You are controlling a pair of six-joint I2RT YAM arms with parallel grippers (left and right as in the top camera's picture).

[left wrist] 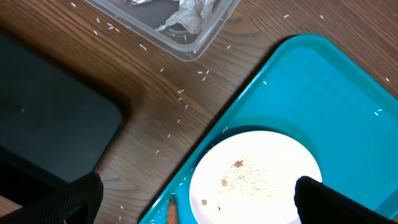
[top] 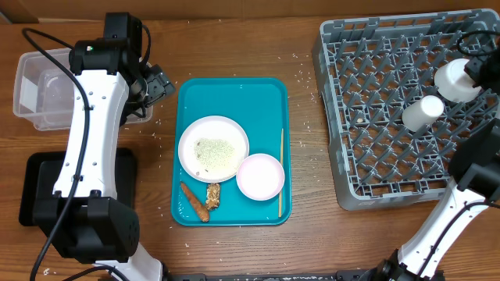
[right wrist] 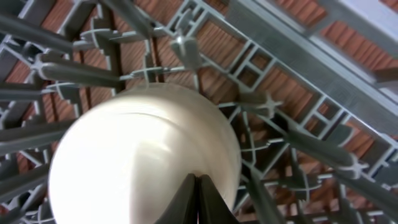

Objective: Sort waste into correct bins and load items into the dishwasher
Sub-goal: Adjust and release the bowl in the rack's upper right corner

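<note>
A teal tray (top: 191, 97) holds a white plate (top: 212, 147) with rice crumbs, a pale pink bowl (top: 260, 176), a chopstick (top: 280, 172), a carrot stick (top: 193, 202) and a brown scrap (top: 213, 195). My left gripper (top: 160, 83) hovers over the table by the tray's far left corner. It is open and empty, and the plate (left wrist: 255, 177) is seen between its fingers (left wrist: 199, 202). Two white cups (top: 455, 79) (top: 422, 113) sit in the grey dishwasher rack (top: 351, 156). My right gripper (right wrist: 198, 200) is shut, its tips against the far cup (right wrist: 137, 155), with nothing seen between them.
A clear plastic bin (top: 39, 86) with crumpled waste (left wrist: 189, 15) stands at the far left. A black bin (top: 47, 187) sits in front of it. Rice grains (left wrist: 180, 93) are scattered on the wooden table beside the tray.
</note>
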